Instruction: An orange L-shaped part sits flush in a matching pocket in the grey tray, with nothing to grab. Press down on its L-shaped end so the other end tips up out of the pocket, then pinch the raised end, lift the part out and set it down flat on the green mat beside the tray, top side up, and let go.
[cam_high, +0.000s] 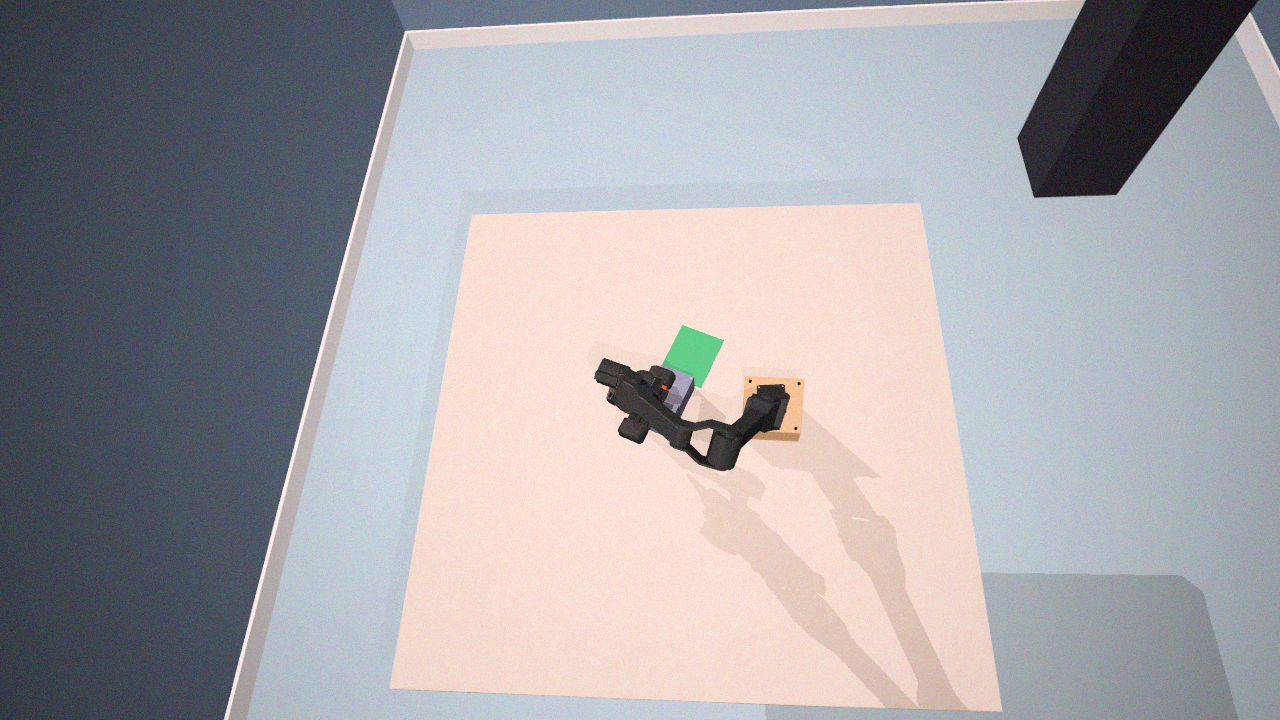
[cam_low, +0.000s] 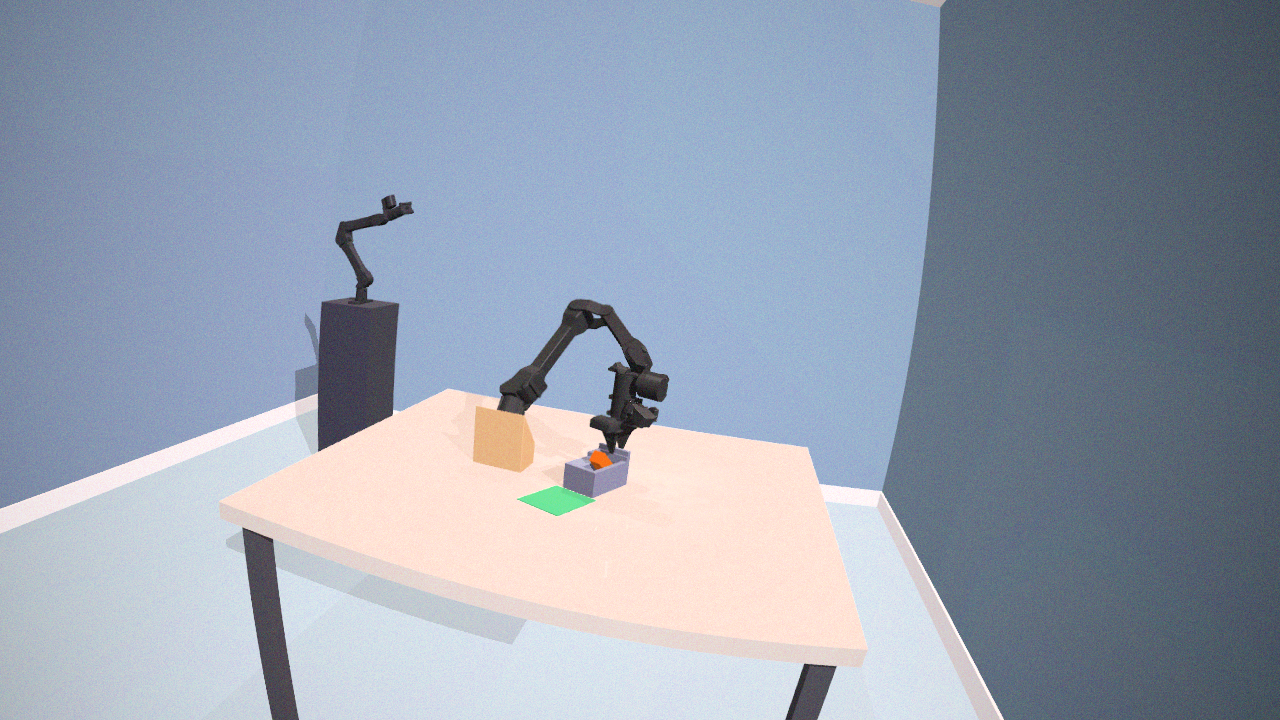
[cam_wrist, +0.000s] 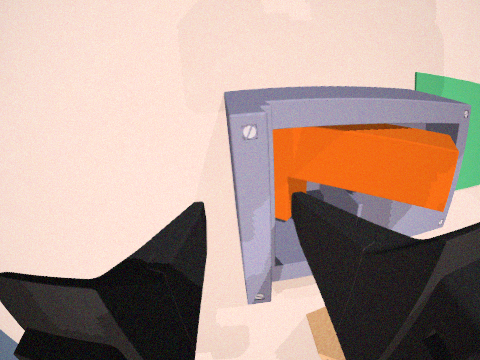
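Observation:
The grey tray (cam_wrist: 256, 194) sits on the table next to the green mat (cam_wrist: 460, 120). The orange L-shaped part (cam_wrist: 363, 163) lies tilted in the pocket, with its long end raised above the rim toward the mat side. My gripper (cam_wrist: 248, 207) is partly open and holds nothing. It straddles the tray's far wall, with one finger outside the tray and the other down in the pocket at the part's L-shaped end. In the side view the gripper (cam_low: 616, 442) points down into the tray (cam_low: 597, 474), and the part (cam_low: 597, 459) sticks up at an angle.
The green mat (cam_low: 555, 500) lies flat just in front of the tray. The arm's tan mounting block (cam_low: 502, 437) stands behind the tray. A second arm on a dark pedestal (cam_low: 357, 367) stands off the table at the far left.

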